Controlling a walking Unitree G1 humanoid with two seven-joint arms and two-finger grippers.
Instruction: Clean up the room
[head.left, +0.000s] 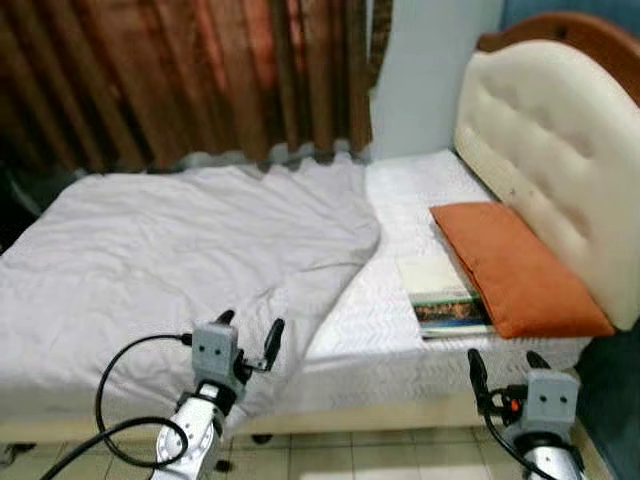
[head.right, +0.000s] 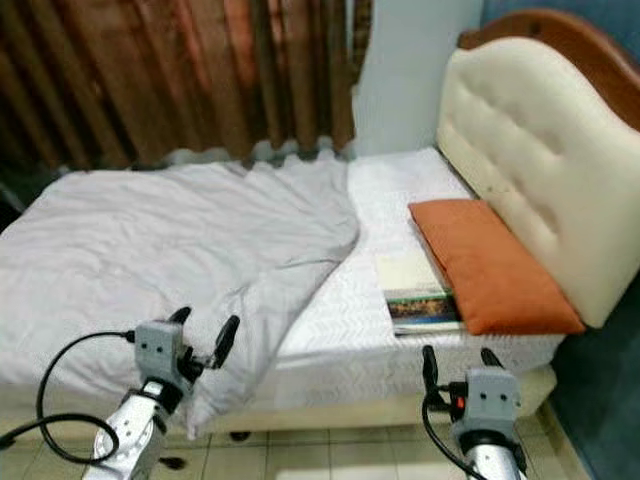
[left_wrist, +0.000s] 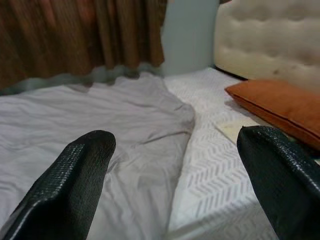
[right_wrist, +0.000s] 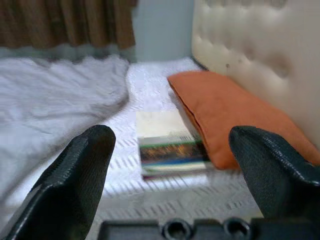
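A bed with a white patterned sheet (head.left: 400, 300) stands before me. A rumpled grey blanket (head.left: 180, 250) covers its left part and hangs over the near edge. An orange pillow (head.left: 515, 265) lies against the cream headboard (head.left: 550, 140), and a book (head.left: 445, 300) lies flat beside it near the bed's front edge. My left gripper (head.left: 250, 335) is open, held up at the blanket's near edge with nothing between its fingers. My right gripper (head.left: 505, 365) is open too, low in front of the bed just below the book (right_wrist: 167, 145) and pillow (right_wrist: 225, 115).
Brown curtains (head.left: 190, 80) hang behind the bed, with a pale wall (head.left: 425, 70) between them and the headboard. Tiled floor (head.left: 340, 455) lies under my arms. A black cable (head.left: 120, 400) loops off my left arm.
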